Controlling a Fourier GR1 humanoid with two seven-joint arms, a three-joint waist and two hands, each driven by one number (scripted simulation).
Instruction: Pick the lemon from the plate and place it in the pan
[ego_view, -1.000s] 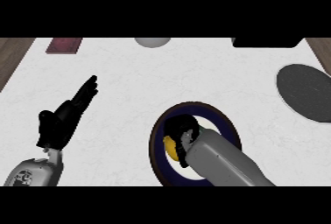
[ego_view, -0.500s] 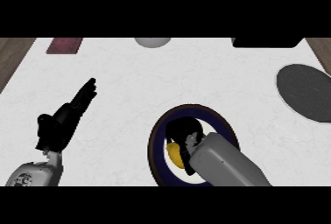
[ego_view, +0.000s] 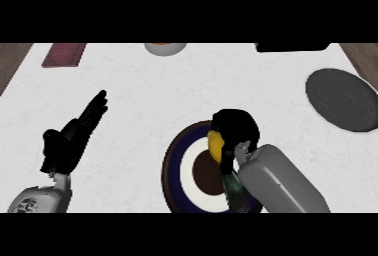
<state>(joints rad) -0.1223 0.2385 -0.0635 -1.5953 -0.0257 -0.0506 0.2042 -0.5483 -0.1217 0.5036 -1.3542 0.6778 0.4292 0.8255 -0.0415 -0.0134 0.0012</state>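
White marbled counter (ego_view: 192, 85) is occupied by one dark round pan (ego_view: 341, 99) at the right and one navy-rimmed plate (ego_view: 176, 165) near the front. One yellow lemon (ego_view: 215, 145) is seen over the plate, clasped by the curled fingers of the right hand (ego_view: 235, 127). The left hand (ego_view: 74, 137) is rested at the left, fingers straight and released.

From my seat the counter (ego_view: 184, 85) reads as smooth white stone with faint grey veining, edged by wood-grain strips (ego_view: 15, 55) at the far corners. The pan (ego_view: 341, 100) looks dark grey and matt, faintly grainy. My forearm casing (ego_view: 284, 182) is smooth grey with a soft sheen, and the plate (ego_view: 181, 165) looks glazed.
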